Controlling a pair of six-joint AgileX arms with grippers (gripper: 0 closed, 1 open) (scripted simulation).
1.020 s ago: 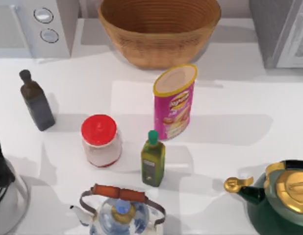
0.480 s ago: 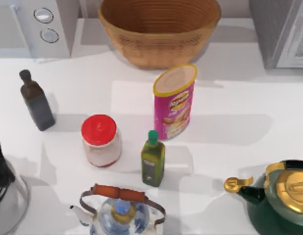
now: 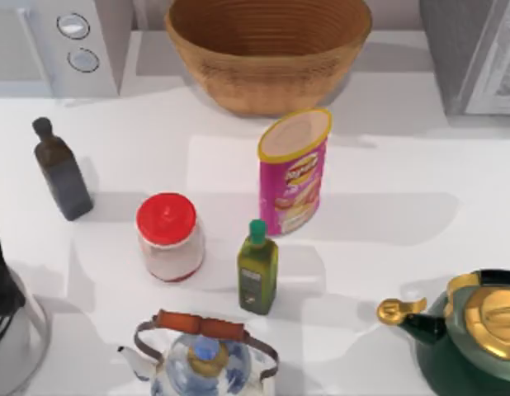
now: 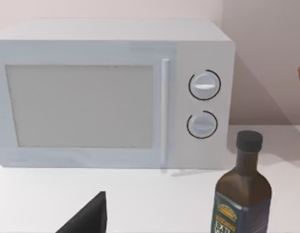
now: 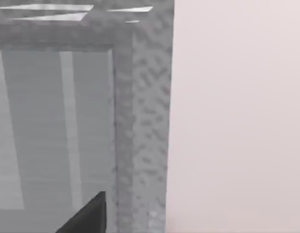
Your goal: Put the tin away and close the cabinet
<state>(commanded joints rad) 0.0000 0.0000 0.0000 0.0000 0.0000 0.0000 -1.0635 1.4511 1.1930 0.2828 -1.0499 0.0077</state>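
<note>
Cabinet (image 3: 474, 54) cropped — tin (image 3: 293, 171) stands clear.

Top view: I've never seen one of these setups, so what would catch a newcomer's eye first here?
Probably the tall pink snack tin standing upright near the middle of the white table, with the big wicker basket just behind it. At the near right edge sits a dark green kettle with a gold lid, and a red-lidded jar stands left of a small green oil bottle.

White table (image 3: 420, 206) — pale pink wall (image 4: 266, 58) behind the microwave (image 4: 111, 92).
</note>
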